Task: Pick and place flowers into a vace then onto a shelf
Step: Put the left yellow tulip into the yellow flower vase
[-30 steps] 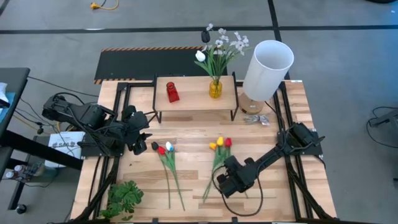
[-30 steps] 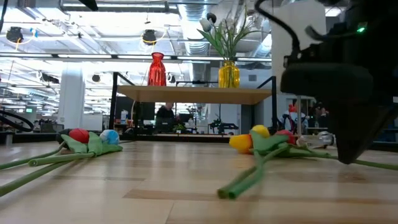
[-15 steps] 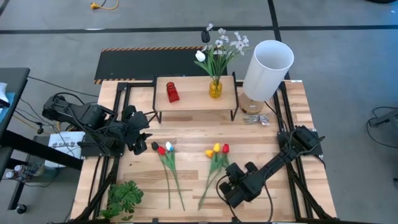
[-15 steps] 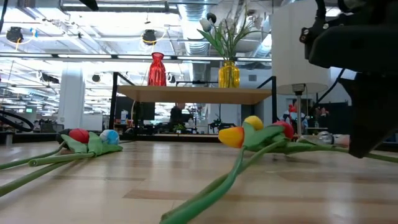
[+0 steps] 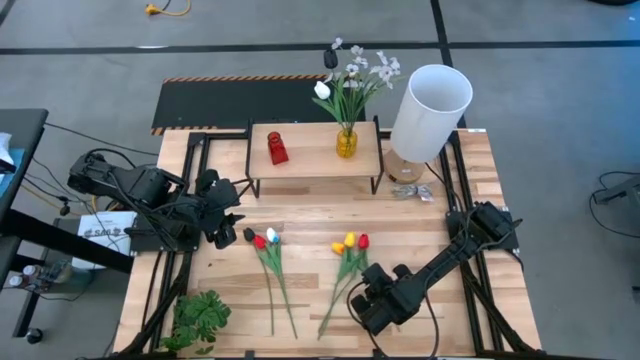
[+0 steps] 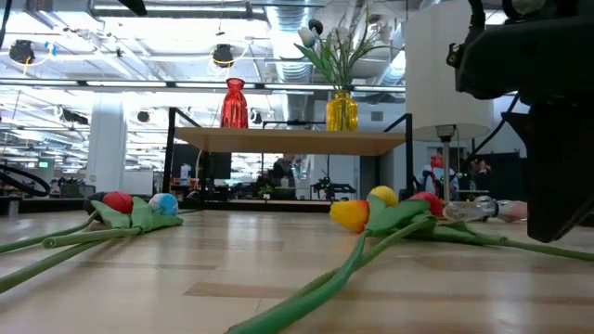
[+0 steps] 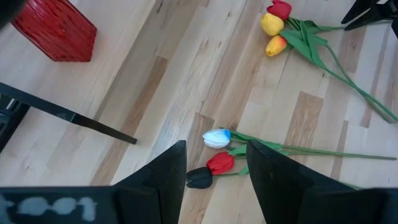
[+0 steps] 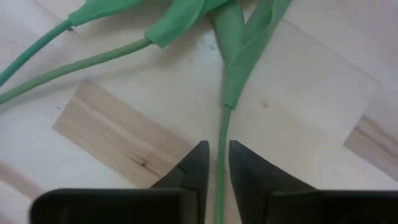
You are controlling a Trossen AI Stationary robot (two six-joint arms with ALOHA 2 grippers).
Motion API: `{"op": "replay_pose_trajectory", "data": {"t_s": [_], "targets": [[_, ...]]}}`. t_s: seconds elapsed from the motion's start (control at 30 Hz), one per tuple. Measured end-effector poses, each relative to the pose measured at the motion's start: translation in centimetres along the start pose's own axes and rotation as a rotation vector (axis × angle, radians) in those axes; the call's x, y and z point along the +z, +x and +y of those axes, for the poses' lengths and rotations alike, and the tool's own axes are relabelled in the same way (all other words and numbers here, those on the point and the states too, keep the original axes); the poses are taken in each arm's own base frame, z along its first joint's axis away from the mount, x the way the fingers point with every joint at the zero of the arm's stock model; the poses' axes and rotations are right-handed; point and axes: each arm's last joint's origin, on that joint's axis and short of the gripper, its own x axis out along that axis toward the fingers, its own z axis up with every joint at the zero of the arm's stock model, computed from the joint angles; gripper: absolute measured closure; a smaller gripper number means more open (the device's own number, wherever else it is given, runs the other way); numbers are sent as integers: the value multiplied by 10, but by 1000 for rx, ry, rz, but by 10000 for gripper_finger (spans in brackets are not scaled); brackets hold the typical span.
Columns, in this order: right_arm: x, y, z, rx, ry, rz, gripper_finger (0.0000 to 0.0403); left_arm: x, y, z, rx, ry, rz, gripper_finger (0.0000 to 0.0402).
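While the left gripper [image 7: 214, 171] is held open above the table's left side, a green stem [image 8: 222, 140] lies loose between the opening fingers of the right gripper [image 8: 217, 163]; its tulips [image 5: 349, 241] lie mid-table. White blossoms [image 5: 360, 72] are held in the yellow vase [image 5: 346, 141] on the shelf [image 5: 312, 148]; the red vase [image 5: 277, 148] contains nothing.

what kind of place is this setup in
Likely a robotics lab or industrial workspace: a concrete floor with cables around the wooden table, and the low view shows exposed ceiling pipes and an open hall behind.
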Motion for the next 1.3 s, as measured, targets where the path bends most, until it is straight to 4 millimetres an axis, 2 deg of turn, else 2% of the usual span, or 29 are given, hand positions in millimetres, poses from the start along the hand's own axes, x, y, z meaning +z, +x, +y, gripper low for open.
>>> {"op": "replay_pose_trajectory", "data": {"t_s": [0.2, 0.37, 0.53, 0.7, 0.8, 0.97, 1.13, 1.3], "targets": [[-1, -1, 0, -4, 81, 51, 282, 0, 0, 0, 0, -8, 0, 244], [8, -29, 5, 67, 191, 52, 240, 0, 0, 0, 0, -8, 0, 244], [28, -61, 17, 195, 446, 75, 217, 0, 0, 0, 0, -11, 1, 244], [56, -71, 38, 413, 565, 86, 212, 0, 0, -1, -15, -26, 9, 244], [73, -64, 46, 481, 592, 32, 215, 0, 0, -1, -20, -28, 8, 244], [88, -29, 51, 397, 598, 3, 234, 0, 0, -1, -20, -23, 8, 244], [85, -3, 56, 338, 591, 73, 256, 0, 0, -1, -20, -16, 8, 244], [84, -2, 56, 330, 612, 51, 269, 0, 0, -1, -19, -15, 8, 244]]}}
